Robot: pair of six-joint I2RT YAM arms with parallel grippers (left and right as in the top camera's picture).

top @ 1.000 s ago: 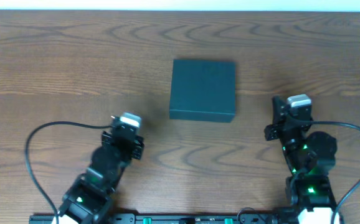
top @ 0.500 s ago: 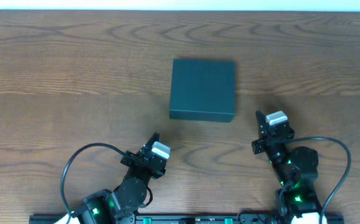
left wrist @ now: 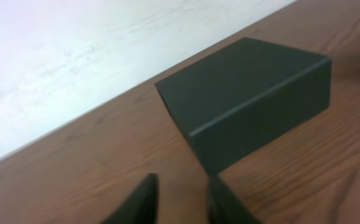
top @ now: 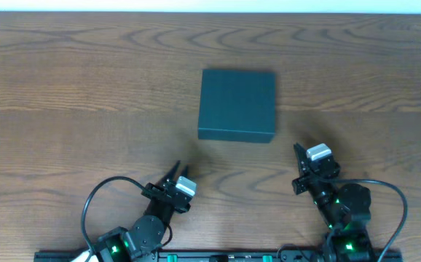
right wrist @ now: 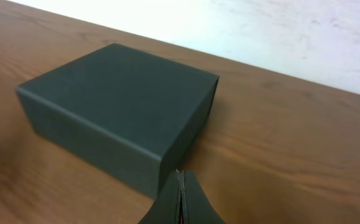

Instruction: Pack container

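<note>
Container (top: 237,104) — one, seemingly closed

From overhead I look straight down on the whole table (top: 65,87). My two wrist views sit low over the wood, facing the far edge. Both share the container (left wrist: 242,81), close, from opposite front corners.

container (top: 237,102): matt dark teal, smooth, looks like card, crisp folded edges. table (top: 87,87): brown wood grain, smooth, slight sheen. wall (left wrist: 74,56): white, matt, faintly mottled. left gripper (left wrist: 181,182) and right gripper (right wrist: 180,178): black, matt, plastic-looking.
</note>
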